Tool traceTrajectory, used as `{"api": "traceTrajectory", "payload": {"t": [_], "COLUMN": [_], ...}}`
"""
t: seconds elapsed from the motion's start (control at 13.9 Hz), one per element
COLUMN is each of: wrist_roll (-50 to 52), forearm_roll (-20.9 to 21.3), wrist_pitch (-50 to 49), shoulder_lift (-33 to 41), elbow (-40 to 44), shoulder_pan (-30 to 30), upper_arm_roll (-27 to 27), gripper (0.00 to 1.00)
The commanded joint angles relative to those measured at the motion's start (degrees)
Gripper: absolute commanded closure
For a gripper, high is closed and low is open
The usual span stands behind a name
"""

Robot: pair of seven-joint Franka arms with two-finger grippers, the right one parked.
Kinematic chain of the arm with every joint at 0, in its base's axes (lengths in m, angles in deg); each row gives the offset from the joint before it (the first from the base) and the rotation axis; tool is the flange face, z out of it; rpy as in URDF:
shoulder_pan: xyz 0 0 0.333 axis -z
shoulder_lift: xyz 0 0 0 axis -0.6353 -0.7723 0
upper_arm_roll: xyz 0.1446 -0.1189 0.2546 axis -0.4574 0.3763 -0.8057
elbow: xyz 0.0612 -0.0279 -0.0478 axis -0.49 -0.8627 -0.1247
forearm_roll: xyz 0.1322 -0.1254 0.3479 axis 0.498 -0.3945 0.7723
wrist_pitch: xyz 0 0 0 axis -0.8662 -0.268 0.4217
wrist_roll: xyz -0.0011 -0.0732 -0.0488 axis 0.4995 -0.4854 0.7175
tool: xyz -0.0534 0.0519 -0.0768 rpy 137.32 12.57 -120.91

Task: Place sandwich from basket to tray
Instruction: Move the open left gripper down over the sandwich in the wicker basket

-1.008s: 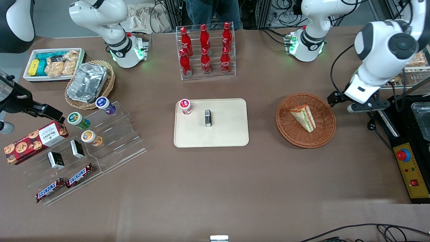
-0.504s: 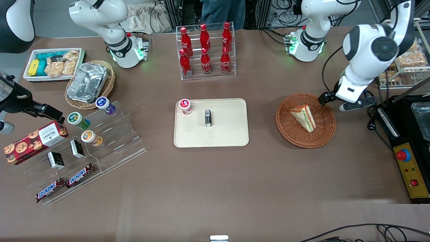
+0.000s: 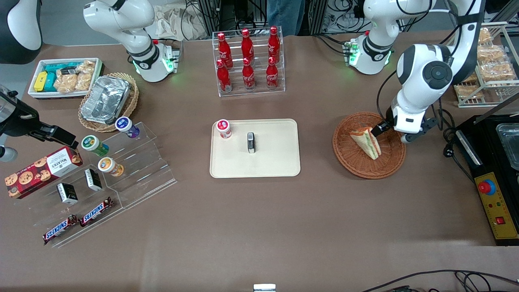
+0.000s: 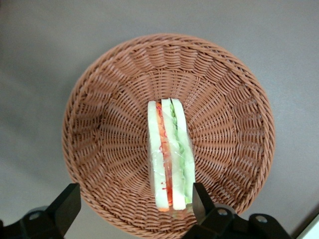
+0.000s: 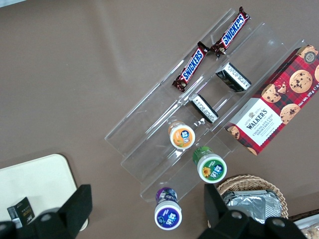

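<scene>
One sandwich (image 4: 170,157), film-wrapped and likely light, soft and slippery, stands on edge in the basket (image 4: 99,124), best pinched gently across its flat bread faces by the claw (image 4: 134,211) hovering above, wide open and empty.

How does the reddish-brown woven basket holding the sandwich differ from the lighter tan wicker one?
The reddish-brown round wicker basket holds a triangular wedge sandwich; the lighter tan wicker basket holds a foil container. The first lies toward the working arm's end, the tan one toward the parked arm's. The open hand hovers above the first. Both are woven.
</scene>
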Motion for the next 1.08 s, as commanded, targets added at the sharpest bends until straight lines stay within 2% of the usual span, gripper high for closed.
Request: {"api": "traceTrajectory", "payload": {"t": [0.0, 0.58, 0.65, 0.79, 0.94, 1.01], "wrist_roll": [4.09, 5.60, 5.68, 5.42, 5.33, 5.33], "forearm_roll": [-1.09, -0.39, -0.30, -0.30, -0.12, -0.03], "wrist_pitch": [3.68, 7.73, 8.17, 8.18, 8.09, 8.09], "shoulder_lift": [-3.67, -8.95, -9.39, -9.22, -9.22, -9.31], "elbow": [-0.11, -0.46, -0.55, -0.64, -0.64, -0.64], "shoulder_pan": [1.45, 3.56, 3.56, 3.56, 3.56, 3.56], "upper_arm_roll": [0.60, 0.51, 0.51, 0.51, 0.51, 0.51], "gripper": [0.01, 0.02, 0.10, 0.58, 0.92, 1.00]}}
